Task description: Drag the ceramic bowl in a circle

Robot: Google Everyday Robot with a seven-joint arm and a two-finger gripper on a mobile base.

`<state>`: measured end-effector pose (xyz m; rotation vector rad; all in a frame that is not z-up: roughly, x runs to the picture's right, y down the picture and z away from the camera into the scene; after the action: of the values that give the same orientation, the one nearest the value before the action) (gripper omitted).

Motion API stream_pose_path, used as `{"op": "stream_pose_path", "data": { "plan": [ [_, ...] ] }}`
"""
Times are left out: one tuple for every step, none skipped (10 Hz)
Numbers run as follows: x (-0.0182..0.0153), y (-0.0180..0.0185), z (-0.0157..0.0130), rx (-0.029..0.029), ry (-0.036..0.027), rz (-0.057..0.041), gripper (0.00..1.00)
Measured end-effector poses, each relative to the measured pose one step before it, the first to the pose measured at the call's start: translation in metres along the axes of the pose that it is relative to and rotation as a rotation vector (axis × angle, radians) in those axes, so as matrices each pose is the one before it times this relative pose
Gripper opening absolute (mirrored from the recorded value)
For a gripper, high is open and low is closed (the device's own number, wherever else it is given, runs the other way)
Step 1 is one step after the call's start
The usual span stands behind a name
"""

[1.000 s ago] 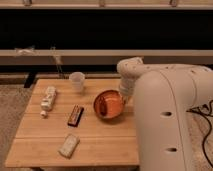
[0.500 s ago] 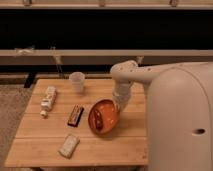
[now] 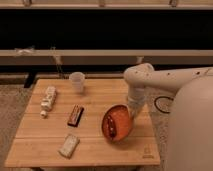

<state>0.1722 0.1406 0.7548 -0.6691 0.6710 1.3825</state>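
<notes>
I see the ceramic bowl held in the air over the right half of the tabletop, near the front edge. It's not flat: it's hanging tilted from the gripper, with the orange inside facing left and toward the camera. The gripper comes straight down from the white arm onto the bowl's upper right rim. Fingers read as pressed together, pinching that rim. I can't make out the contact point itself. The rest sits left of the bowl and clear of it: plastic cup at the back, dark bar mid-table, white packet at the front, white bottle far left.
</notes>
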Motion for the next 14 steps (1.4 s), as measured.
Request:
{"op": "stream_pose_path", "data": {
  "plan": [
    [0.00019,-0.02426,-0.00282,0.02035,-0.00329,0.04045,0.00],
    [-0.00582,-0.03089,-0.00216,0.02745,-0.00434,0.05504,0.00],
    [-0.00655,-0.01377,-0.00147,0.01438,-0.00399,0.03043,0.00],
    [-0.01448,-0.01747,-0.00092,0.02064,-0.00709,0.04130,0.00],
    [-0.01247,-0.00931,-0.00015,0.01769,-0.00744,0.02120,0.00],
    [-0.00998,-0.00070,0.00121,0.00883,-0.00310,0.00664,0.00],
    [-0.00771,0.00642,0.00118,0.00509,-0.00325,-0.00117,0.00],
    [-0.00890,0.01196,0.00050,0.00499,-0.00486,-0.00651,0.00],
    [-0.00759,0.01342,-0.00086,-0.00063,-0.00461,-0.00877,0.00],
    [-0.00666,0.01427,-0.00153,-0.00310,-0.00435,-0.01210,0.00],
    [-0.00698,0.01802,-0.00214,-0.00685,-0.00500,-0.01882,0.00],
    [-0.00612,0.02042,-0.00262,-0.01230,-0.00553,-0.02545,0.00],
    [-0.00260,0.01097,-0.00158,-0.00610,-0.00374,-0.02057,0.00],
    [-0.00059,0.02306,-0.00186,-0.02109,-0.00489,-0.04662,0.00]
  ]
}}
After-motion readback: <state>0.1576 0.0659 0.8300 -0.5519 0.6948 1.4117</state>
